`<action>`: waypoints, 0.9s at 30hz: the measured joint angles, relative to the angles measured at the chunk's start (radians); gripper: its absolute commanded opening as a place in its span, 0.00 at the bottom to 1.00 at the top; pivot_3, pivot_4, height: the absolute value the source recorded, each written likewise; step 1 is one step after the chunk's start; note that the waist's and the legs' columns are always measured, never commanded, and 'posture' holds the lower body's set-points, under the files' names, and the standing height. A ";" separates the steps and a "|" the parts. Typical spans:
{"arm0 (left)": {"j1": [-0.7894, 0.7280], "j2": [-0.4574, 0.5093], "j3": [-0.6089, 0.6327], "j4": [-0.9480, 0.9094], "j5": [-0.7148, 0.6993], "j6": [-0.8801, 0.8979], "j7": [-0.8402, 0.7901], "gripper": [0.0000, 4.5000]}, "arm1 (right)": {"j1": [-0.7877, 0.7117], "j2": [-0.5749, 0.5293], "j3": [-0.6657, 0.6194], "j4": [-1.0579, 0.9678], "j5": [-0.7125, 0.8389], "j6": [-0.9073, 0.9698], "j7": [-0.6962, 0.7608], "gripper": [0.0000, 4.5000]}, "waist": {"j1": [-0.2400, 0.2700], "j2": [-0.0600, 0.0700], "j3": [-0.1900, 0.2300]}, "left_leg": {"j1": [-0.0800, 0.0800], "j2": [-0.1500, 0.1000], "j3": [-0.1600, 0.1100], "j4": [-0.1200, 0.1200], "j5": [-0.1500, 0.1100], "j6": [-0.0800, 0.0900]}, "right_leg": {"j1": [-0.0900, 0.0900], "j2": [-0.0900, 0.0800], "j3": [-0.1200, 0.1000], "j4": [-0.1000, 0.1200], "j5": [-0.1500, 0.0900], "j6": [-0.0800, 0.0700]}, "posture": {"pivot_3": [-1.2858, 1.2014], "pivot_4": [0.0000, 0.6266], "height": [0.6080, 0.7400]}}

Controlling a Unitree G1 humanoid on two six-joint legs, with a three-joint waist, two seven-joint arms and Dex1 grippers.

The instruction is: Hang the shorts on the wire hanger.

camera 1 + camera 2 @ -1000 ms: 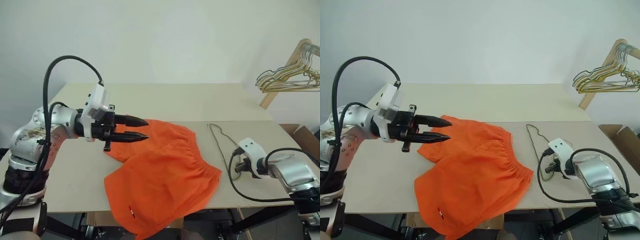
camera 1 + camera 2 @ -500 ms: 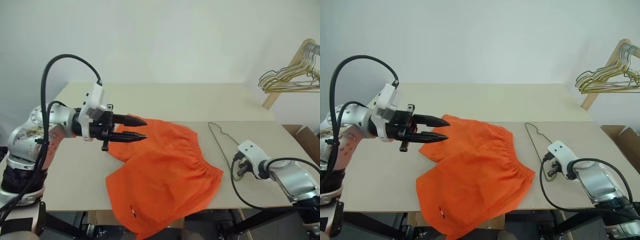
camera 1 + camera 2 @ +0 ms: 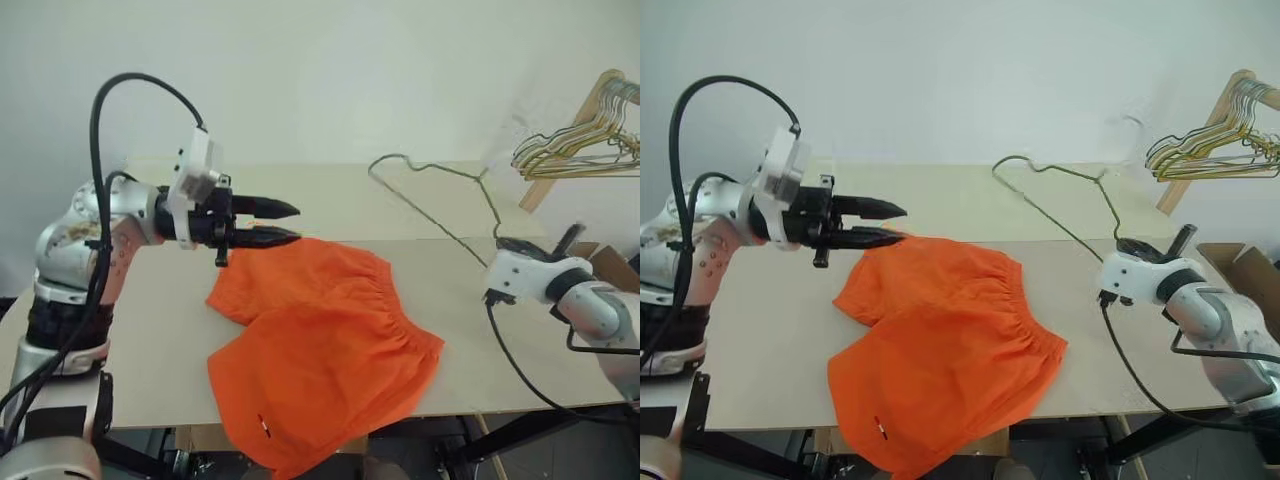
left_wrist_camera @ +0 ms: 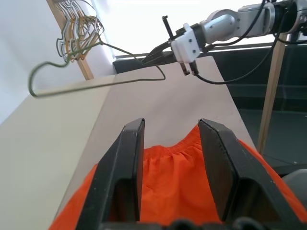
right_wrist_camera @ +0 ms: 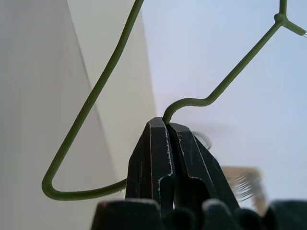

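Right wrist view shows my right gripper point(image 5: 168, 125) clenched on the wire hanger point(image 5: 91, 103): the two black fingers point(image 5: 156, 148) are pressed together with the thin olive wire pinched at their tips. From that pinch the wire bends away on one side into a rounded corner and climbs on the other side toward a twisted joint, cut off at the picture's edge. In the left eye view the hanger point(image 3: 440, 205) is off the table point(image 3: 150, 340), tilted in the air, its triangle reaching away from my right fingers toward my left side, the curved end farthest from them.

My left gripper point(image 4: 170, 139) is parted partway and holds nothing; the gap between its fingers point(image 4: 125, 158) is empty. The fingers point level across the table, just above the far edge of the shorts point(image 3: 320, 350). I cannot tell whether the lower fingertip brushes the cloth.

The shorts are bright orange, spread flat on the table below and beyond my left fingertips, with a gathered waistband toward my right gripper and a small white tag near the table's front edge. One leg hangs over that edge, partly out of sight. Past my right gripper, a bunch of pale hangers point(image 3: 570, 150) hangs on a wooden rack point(image 3: 560, 160), well apart from both hands.
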 measured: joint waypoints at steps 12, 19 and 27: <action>-0.150 -0.076 -0.130 0.243 0.172 -0.061 -0.033 0.91 | -0.153 0.006 0.048 0.135 -0.262 -0.416 -0.147 0.00 | -0.040 0.001 0.000 | 0.000 -0.001 0.000 0.001 0.000 0.000 | 0.000 0.000 0.002 0.000 0.000 0.000 | 0.47 0.00 1.00; -0.229 -0.158 -0.223 0.370 0.262 -0.077 -0.101 1.00 | -0.187 0.019 0.041 0.120 -0.282 -0.453 -0.148 0.00 | -0.050 0.001 0.000 | 0.000 -0.001 0.000 0.000 0.000 0.000 | 0.000 0.000 0.002 0.000 0.000 0.000 | 0.46 0.00 1.00; -0.235 -0.169 -0.342 0.399 0.381 -0.118 -0.198 0.95 | -0.187 0.028 0.037 0.099 -0.294 -0.461 -0.134 0.00 | -0.077 0.001 0.000 | 0.001 -0.001 -0.003 0.001 0.000 0.000 | 0.001 0.000 0.003 0.001 0.000 0.000 | 0.46 0.00 1.00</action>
